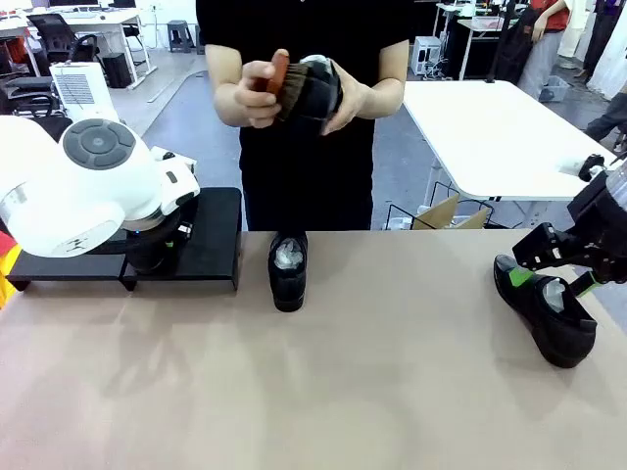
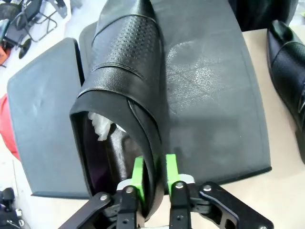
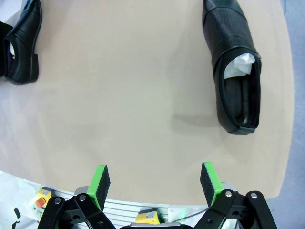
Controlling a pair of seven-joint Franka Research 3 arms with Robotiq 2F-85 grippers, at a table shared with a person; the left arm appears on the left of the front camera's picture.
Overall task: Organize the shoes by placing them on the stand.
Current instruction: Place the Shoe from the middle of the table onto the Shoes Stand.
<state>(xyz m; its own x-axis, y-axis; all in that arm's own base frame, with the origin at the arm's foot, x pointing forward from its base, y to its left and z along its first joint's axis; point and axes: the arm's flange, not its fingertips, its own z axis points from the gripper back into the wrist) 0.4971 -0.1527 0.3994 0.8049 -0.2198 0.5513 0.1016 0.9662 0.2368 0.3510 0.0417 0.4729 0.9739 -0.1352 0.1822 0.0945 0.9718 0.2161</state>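
Note:
A glossy black shoe (image 2: 124,71) stuffed with white paper lies on the matte-black stand (image 2: 209,95), toe pointing away. My left gripper (image 2: 155,174) straddles the side wall of its heel, green pads a little apart and slightly off the leather. In the front view my left arm hangs over the stand (image 1: 211,245). A second shoe (image 1: 288,269) sits mid-table near the far edge. A third shoe (image 1: 549,308) lies at the right, with my right gripper (image 1: 554,282) open high above the table, short of it. The right wrist view has the right gripper (image 3: 155,181) wide open, and two shoes (image 3: 236,71) (image 3: 21,43) lie well beyond it.
Across the table a person holds another black shoe (image 1: 318,88) in one hand and a wooden-handled brush (image 1: 279,73) in the other. The tan tabletop (image 1: 392,382) is bare in front. A white table (image 1: 490,127) stands behind at right.

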